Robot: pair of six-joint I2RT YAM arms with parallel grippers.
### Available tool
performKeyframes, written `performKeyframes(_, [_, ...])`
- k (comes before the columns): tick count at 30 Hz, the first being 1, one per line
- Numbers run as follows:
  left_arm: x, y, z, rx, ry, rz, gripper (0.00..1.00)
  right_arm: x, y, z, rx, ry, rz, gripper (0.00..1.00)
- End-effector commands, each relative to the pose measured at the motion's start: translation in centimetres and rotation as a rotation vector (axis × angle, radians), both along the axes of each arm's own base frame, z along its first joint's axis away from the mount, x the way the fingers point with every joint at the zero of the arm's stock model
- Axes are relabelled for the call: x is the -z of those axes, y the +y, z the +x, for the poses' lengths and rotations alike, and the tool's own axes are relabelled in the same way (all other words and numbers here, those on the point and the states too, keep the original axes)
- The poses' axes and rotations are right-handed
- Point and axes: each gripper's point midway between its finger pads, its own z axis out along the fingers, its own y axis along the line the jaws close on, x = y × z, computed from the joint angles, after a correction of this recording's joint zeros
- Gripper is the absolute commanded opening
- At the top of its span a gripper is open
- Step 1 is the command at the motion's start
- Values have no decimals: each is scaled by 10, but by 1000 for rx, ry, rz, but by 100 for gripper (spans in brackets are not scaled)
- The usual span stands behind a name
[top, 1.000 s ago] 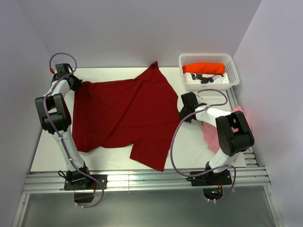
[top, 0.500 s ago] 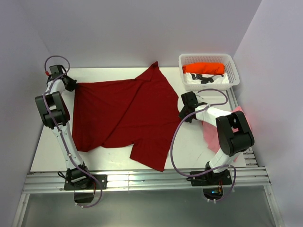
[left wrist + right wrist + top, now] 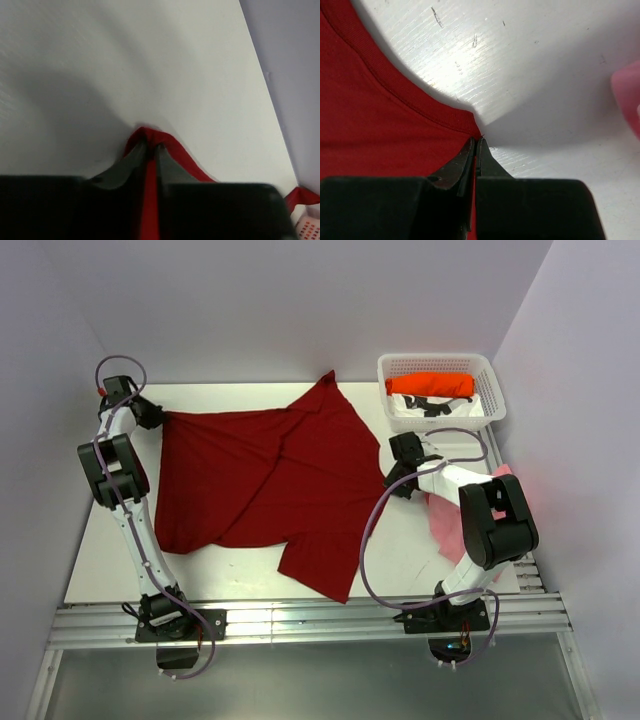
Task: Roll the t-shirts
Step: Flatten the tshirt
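Pinching edges of the dark red t-shirt (image 3: 260,480) — left gripper (image 3: 150,146) far corner, right gripper (image 3: 476,142) collar; table (image 3: 110,560) open nearside.

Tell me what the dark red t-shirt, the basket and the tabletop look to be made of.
Dark red t-shirt: soft matte knit cloth, likely cotton; it wrinkles and has a stitched hem. Basket: white plastic, with moulded lattice walls. Tabletop: hard white board with a faint sheen and fine scratches; whether painted or laminate, I cannot tell.

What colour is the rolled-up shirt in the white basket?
The rolled shirt is bright orange, clearest in the top view.
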Motion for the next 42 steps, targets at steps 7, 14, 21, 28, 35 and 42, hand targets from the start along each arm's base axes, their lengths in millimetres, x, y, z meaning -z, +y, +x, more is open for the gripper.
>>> performKeyframes(7, [-53,10,3,-6,-102,42,60,-12,-5,12,-20,-13,-5,0])
performKeyframes(14, [-108,11,-12,-10,-146,70,79,-16,-1,12,-37,-25,10,4])
performKeyframes(21, [-127,-15,-76,-2,-128,62,79,-19,6,13,-62,-38,46,12])
performKeyframes(28, [-117,-81,-148,48,-153,24,80,-24,12,10,-85,-82,82,55])
performKeyframes(35, [-91,-114,-221,47,-70,8,79,-35,16,-2,-107,-111,69,56])
performKeyframes(42, [-80,-108,-275,-42,33,62,80,-29,25,-29,-148,-63,73,68])
